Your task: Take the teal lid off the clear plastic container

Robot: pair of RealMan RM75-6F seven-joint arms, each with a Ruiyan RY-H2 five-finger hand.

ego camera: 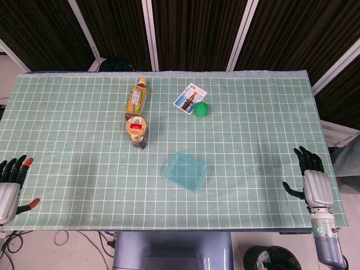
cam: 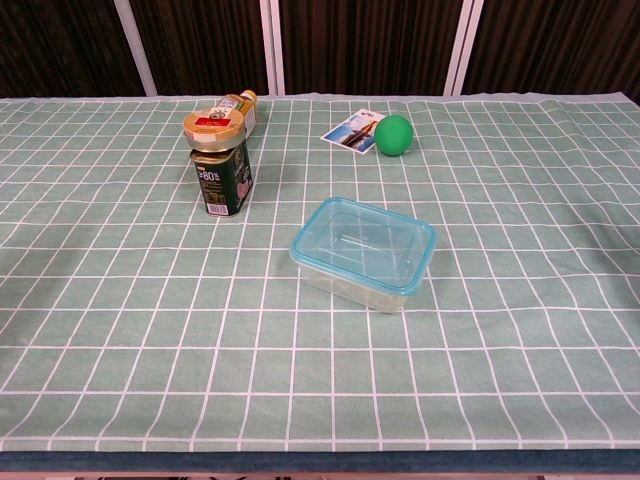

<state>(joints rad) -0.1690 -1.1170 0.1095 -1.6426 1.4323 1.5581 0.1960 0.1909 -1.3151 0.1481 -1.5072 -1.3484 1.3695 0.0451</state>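
The clear plastic container (ego camera: pixel 186 172) (cam: pixel 364 252) sits near the middle of the table, its teal lid (cam: pixel 362 240) seated on top. My left hand (ego camera: pixel 11 183) hovers at the table's front left corner, fingers spread, holding nothing. At the front right edge my right hand (ego camera: pixel 312 180) hovers palm down with fingers apart, also empty. Both hands are far from the container. Neither hand shows in the chest view.
A dark jar with a gold lid (ego camera: pixel 136 131) (cam: pixel 218 162) stands left of the container, a tea bottle (ego camera: pixel 136 97) lying behind it. A green ball (ego camera: pixel 201 109) (cam: pixel 393 135) and a picture card (ego camera: pixel 189 98) lie further back. The green checked cloth (ego camera: pixel 84 140) covers the table.
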